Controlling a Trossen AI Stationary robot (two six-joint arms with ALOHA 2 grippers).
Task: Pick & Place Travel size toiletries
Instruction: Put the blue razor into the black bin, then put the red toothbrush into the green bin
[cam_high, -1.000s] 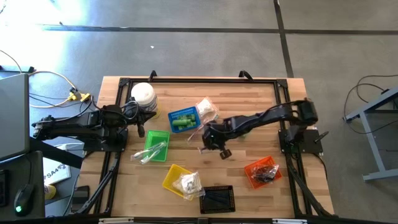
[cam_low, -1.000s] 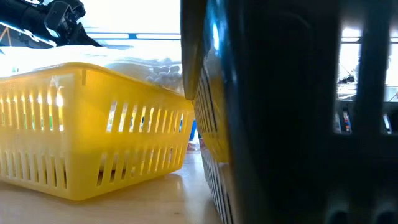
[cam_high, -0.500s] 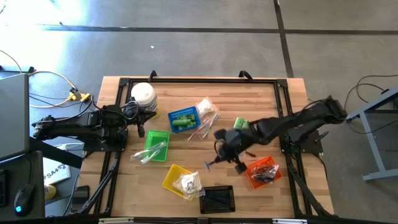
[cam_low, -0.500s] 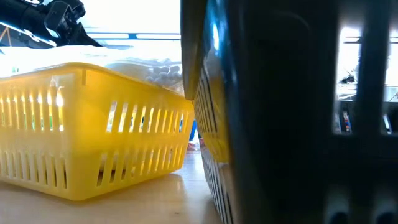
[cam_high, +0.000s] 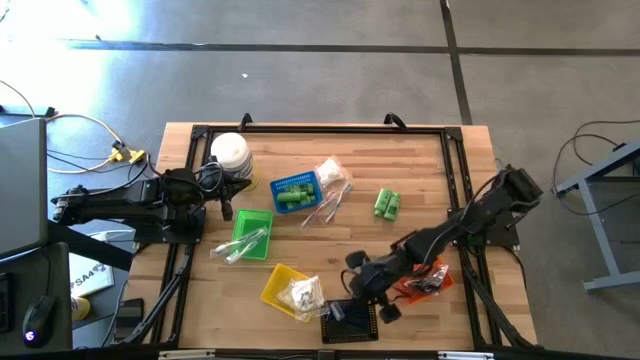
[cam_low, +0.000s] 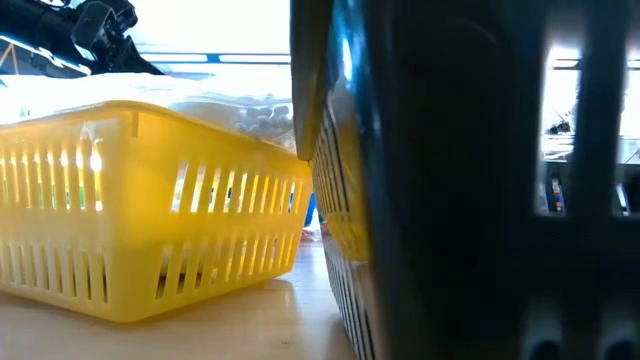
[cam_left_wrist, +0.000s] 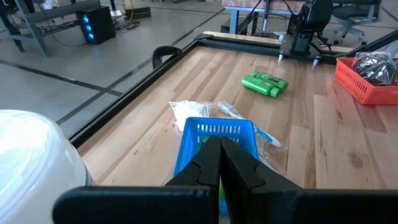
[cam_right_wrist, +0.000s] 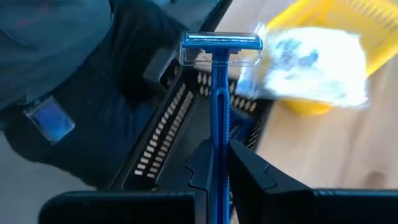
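My right gripper (cam_high: 368, 297) is shut on a blue razor (cam_right_wrist: 219, 118) and hovers over the black basket (cam_high: 350, 322) at the table's near edge. The razor's clear-capped head (cam_right_wrist: 221, 42) points out past the fingers, over the basket. Two green bottles (cam_high: 387, 203) lie on the bare table at centre right. Clear sachets (cam_high: 328, 190) lie beside the blue basket (cam_high: 295, 192), which holds more green bottles. White packets (cam_high: 303, 293) sit in the yellow basket (cam_high: 283, 287). My left gripper (cam_left_wrist: 219, 155) is shut and waits at the table's left, beside the white-lidded jar (cam_high: 231, 155). My right gripper pinches the blue razor by its handle (cam_right_wrist: 218, 152) between the two fingers, which lie along the handle. The razor is lifted clear, and its head sticks out beyond the fingertips above the black basket.
An orange basket (cam_high: 420, 275) with dark pieces stands just right of my right arm. A green basket (cam_high: 250, 232) holds clear sachets at centre left. In the low view the yellow basket (cam_low: 150, 230) and the black basket (cam_low: 450, 180) block most of the sight.
My right gripper has travelled from the middle of the table toward the near edge, carrying the razor, and now stands over the black basket. The green bottles that the arm covered a second ago now show on the table.
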